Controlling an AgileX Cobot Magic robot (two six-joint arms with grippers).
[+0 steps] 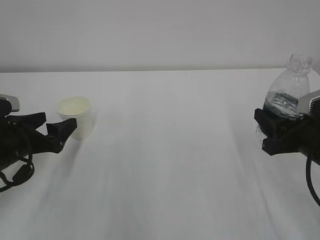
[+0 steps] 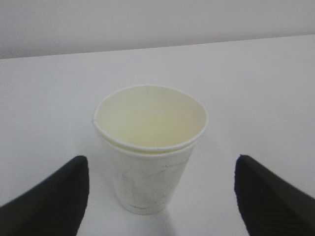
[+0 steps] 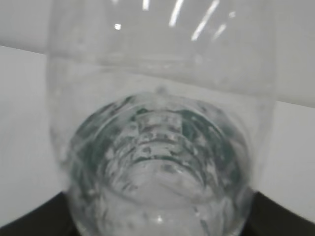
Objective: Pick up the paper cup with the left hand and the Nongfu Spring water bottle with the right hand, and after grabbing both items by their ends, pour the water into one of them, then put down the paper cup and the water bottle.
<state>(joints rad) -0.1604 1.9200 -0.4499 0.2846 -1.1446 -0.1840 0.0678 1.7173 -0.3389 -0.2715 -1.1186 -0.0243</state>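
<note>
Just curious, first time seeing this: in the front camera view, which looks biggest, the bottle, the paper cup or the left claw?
1. left gripper, though it is cut off at the picture's edge.
2. Nongfu Spring water bottle, partly hidden by the right gripper.
3. paper cup.

Matt paper, glossy plastic, matt black fingers

The paper cup [image 2: 150, 162] is seen matt white, cream inside; the bottle [image 1: 290, 87] is shown as clear, crinkled, glossy plastic; the table [image 1: 170, 165] is covered in smooth matt white.

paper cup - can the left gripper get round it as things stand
Probably yes. The left gripper is open, its fingers either side of the upright paper cup with gaps on both sides. Nothing stands between them on the table.
</note>
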